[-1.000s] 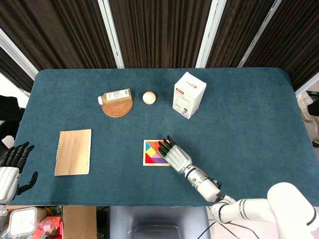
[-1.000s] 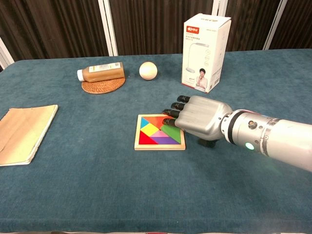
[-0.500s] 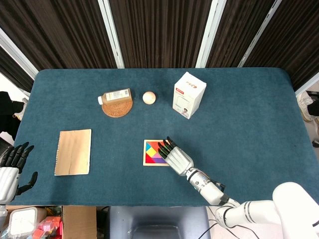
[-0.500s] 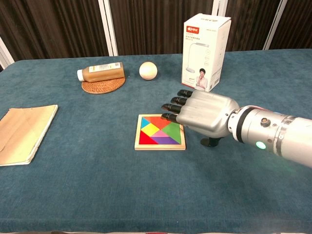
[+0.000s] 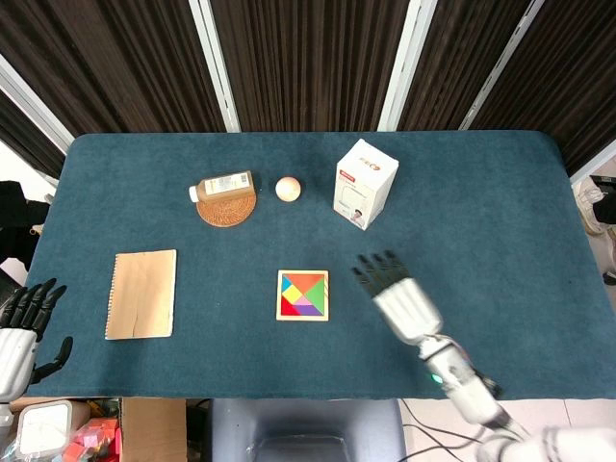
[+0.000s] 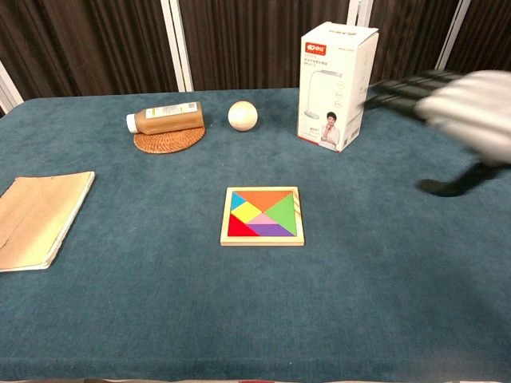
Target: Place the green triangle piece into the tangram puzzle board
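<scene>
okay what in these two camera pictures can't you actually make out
- Right hand, chest view: motion-blurred and cut by the right edge, so its finger pose is unclear there.
- Left hand, head view: cut by the left edge; absent from the chest view.
- White box: its small print is too small to read.
- Bottle label: too small to read in either view.

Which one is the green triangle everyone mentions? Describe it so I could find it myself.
Start at the blue table and find the square wooden puzzle board near its middle. The green triangle sits in the board's right side. It is the only green piece among orange, yellow, red, pink, purple and blue ones.
</scene>
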`<control>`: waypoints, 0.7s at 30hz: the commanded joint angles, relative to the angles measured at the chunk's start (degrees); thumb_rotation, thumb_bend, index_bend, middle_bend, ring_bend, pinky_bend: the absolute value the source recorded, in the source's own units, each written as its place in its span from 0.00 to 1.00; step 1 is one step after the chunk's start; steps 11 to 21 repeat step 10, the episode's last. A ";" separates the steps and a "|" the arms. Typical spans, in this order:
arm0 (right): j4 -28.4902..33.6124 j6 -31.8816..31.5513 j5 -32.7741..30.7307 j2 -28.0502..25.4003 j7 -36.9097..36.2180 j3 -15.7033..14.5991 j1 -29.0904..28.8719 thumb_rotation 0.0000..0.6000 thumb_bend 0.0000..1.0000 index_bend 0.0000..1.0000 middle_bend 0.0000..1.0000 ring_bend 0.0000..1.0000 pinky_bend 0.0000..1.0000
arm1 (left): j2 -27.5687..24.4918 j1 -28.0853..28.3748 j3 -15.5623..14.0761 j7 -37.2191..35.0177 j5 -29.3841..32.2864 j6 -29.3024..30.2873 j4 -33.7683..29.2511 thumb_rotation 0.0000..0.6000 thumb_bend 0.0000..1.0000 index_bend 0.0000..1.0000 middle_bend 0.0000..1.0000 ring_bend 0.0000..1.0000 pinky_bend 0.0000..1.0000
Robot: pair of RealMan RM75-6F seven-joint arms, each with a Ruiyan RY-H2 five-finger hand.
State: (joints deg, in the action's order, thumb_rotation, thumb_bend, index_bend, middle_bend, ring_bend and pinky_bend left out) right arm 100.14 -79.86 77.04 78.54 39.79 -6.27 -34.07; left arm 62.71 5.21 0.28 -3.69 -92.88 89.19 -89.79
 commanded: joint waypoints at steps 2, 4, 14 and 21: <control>-4.48 -18.91 7.12 -7.12 -21.17 -7.24 18.90 1.00 0.35 0.00 0.00 0.00 0.00 | 0.63 -0.30 -0.65 2.45 -1.45 0.69 -0.51 1.00 0.46 0.00 0.00 0.00 0.04; -6.67 -17.71 5.47 -7.25 -24.60 -7.45 20.94 1.00 0.34 0.00 0.00 0.00 0.00 | 0.72 -0.14 -1.42 2.81 -2.13 -0.19 -0.89 1.00 0.46 0.00 0.00 0.00 0.04; -6.59 -15.40 5.77 -9.18 -26.24 -5.35 21.99 1.00 0.27 0.00 0.00 0.00 0.00 | 1.12 0.91 -1.93 5.14 -2.52 -2.68 -1.82 1.00 0.46 0.00 0.00 0.00 0.04; -6.59 -15.40 5.77 -9.18 -26.24 -5.35 21.99 1.00 0.27 0.00 0.00 0.00 0.00 | 1.12 0.91 -1.93 5.14 -2.52 -2.68 -1.82 1.00 0.46 0.00 0.00 0.00 0.04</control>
